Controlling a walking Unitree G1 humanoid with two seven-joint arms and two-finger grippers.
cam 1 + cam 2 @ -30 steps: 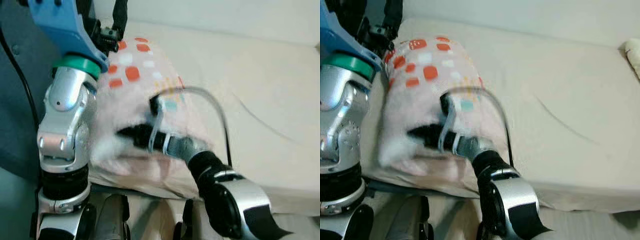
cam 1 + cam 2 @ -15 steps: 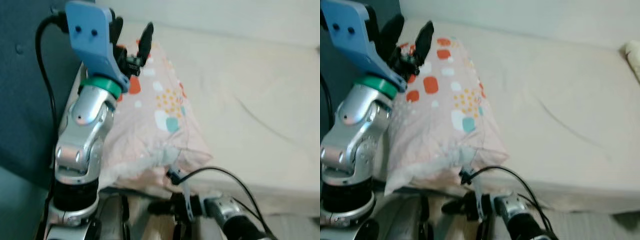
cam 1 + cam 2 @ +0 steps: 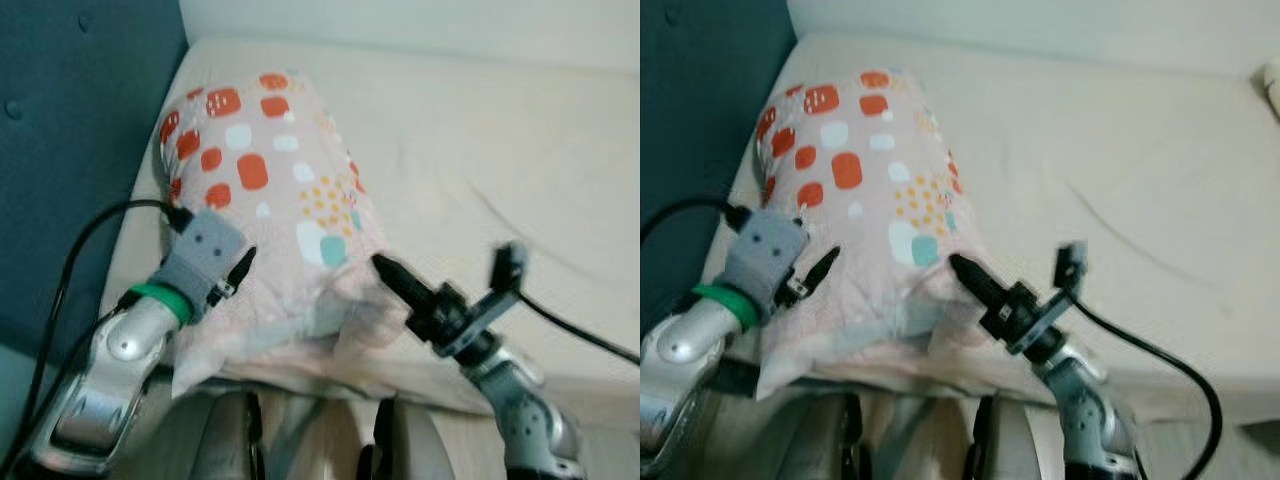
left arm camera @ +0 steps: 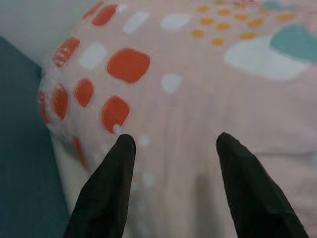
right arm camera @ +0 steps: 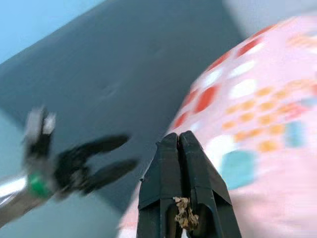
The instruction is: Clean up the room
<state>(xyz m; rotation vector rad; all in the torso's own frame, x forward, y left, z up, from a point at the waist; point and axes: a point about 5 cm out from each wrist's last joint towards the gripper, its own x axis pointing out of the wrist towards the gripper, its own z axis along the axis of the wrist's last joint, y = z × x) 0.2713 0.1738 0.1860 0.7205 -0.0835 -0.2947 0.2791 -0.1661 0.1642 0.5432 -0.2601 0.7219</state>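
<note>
A pink pillow (image 3: 270, 190) with orange, white and teal patches lies on the cream bed (image 3: 500, 150), its left side along the blue headboard (image 3: 70, 120). My left gripper (image 4: 173, 139) hovers open just over the pillow's near left part, nothing between its black fingers (image 4: 106, 188). It sits at the pillow's near left corner (image 3: 238, 268). My right gripper (image 3: 385, 268) is shut, its fingers (image 5: 180, 163) pressed together and holding nothing, pointing at the pillow's near right corner. The pillow's near edge is rumpled.
The mattress stretches wide and bare to the right of the pillow. A white soft item (image 3: 1272, 75) peeks in at the far right edge. The bed's front edge runs just below both grippers, with my dark legs (image 3: 230, 440) beneath it.
The left arm has come down to the pillow's near left corner. The right gripper has moved to the pillow's near right corner.
</note>
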